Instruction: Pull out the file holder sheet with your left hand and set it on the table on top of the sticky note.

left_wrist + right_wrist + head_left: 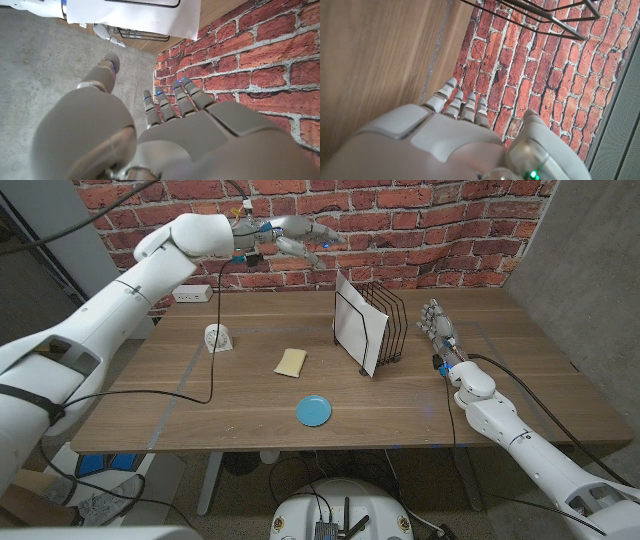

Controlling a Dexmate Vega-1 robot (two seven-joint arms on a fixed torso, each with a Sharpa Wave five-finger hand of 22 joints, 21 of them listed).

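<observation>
Head view: left hand (290,235) open, high above the sheet (359,330) — a careless pull could tip the file holder (385,320); right hand (437,325) open too.

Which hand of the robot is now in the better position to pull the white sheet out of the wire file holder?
Probably the left. The left hand is raised and open, above and left of the sheet in the file holder. The right hand stands beside the holder, with the wires between it and the sheet.
</observation>
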